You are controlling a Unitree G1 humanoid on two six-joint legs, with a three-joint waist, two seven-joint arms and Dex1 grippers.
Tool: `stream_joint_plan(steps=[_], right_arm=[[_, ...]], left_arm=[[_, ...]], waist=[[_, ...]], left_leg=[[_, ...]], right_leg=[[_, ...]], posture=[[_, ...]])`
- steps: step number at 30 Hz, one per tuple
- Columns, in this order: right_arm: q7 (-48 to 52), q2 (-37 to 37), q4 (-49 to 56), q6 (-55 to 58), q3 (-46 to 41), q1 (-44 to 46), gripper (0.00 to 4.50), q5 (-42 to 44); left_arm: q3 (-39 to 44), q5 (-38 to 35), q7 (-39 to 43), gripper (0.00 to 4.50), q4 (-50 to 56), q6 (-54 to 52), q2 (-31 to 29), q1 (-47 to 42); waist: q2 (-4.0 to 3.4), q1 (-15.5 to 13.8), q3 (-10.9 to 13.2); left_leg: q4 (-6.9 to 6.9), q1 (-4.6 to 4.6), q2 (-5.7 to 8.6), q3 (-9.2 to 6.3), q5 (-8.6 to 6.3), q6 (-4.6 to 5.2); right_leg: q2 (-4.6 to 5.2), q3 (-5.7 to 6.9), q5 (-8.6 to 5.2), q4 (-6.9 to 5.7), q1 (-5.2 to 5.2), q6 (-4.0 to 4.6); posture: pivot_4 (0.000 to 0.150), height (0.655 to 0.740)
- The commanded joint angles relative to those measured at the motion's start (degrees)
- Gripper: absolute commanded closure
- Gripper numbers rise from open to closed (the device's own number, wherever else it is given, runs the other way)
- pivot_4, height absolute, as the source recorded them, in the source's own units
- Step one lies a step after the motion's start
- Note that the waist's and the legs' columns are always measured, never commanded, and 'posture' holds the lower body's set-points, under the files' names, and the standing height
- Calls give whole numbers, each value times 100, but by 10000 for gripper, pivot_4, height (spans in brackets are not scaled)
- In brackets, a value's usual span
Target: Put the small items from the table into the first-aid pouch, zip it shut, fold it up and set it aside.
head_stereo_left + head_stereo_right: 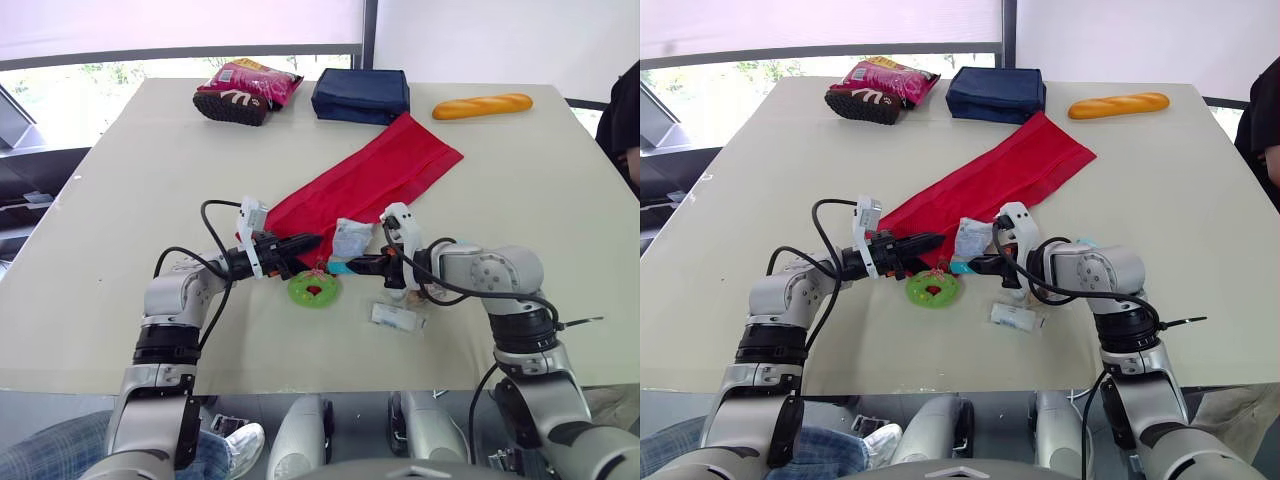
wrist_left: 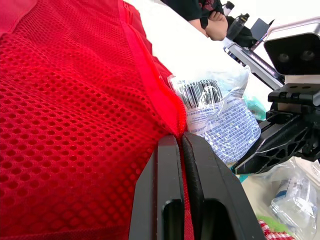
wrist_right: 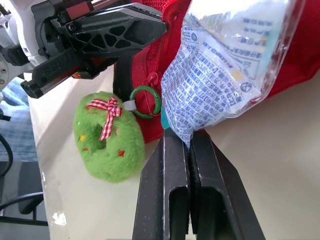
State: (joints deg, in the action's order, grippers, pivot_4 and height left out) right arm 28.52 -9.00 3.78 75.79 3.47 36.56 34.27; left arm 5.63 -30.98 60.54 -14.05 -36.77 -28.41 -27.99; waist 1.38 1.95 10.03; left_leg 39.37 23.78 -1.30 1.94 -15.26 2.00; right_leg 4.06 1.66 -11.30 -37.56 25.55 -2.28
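The long red mesh first-aid pouch [image 1: 370,180] lies slantwise across the middle of the table. My left gripper [image 1: 318,240] is shut on the pouch's near edge by the zip [image 2: 177,137]. My right gripper [image 1: 352,265] is shut on the lower corner of a clear printed packet [image 3: 225,65], which stands upright against the pouch's near end. A green fuzzy ring with a checked bow [image 1: 314,290] lies just in front of the pouch, beside a green ring on the zip pull [image 3: 146,102]. A small wrapped packet [image 1: 398,317] rests on the table below my right gripper.
At the far side lie a navy pouch [image 1: 361,95], a bread loaf [image 1: 483,105], a pink snack bag [image 1: 252,82] and a dark brown item [image 1: 230,107]. A person's arm [image 1: 625,110] shows at the right edge. A teal item [image 1: 340,267] lies by the right gripper.
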Motion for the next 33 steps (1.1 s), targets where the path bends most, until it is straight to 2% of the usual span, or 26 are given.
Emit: stream_joint_plan(steps=[1,10,16,24,33], right_arm=[[75,-40,-95,299,-27,-100,44712,168],[78,-6,-202,505,-2,-145,44712,258],[69,146,-675,253,22,277,44712,138],[-98,598,-1420,-320,-105,768,44712,-100],[-456,1118,-1527,-742,-559,1043,44712,-123]], left_arm=[[169,-111,22,45000,150,183,-23,-150],[184,-162,0,45000,277,240,38,-68],[16,-154,186,45000,528,187,8,100],[-229,-162,334,45000,729,115,62,187],[-317,-151,374,45000,720,130,118,189]], waist=[[0,-1,0],[2,-5,-1],[3,19,-2],[1,14,-1],[-1,20,1]], left_leg=[[0,0,0,0,0,0],[0,0,0,-1,0,0],[0,-3,-1,0,0,0],[-1,2,0,-1,0,0],[-1,4,-1,-3,0,0]], right_leg=[[0,0,0,0,0,0],[0,1,0,0,-1,0],[-1,1,0,-2,-1,0],[-1,1,0,0,0,1],[-1,4,0,1,1,1]], posture=[[1500,7164],[1500,7164],[1500,7164],[1500,7164],[1500,7164]])
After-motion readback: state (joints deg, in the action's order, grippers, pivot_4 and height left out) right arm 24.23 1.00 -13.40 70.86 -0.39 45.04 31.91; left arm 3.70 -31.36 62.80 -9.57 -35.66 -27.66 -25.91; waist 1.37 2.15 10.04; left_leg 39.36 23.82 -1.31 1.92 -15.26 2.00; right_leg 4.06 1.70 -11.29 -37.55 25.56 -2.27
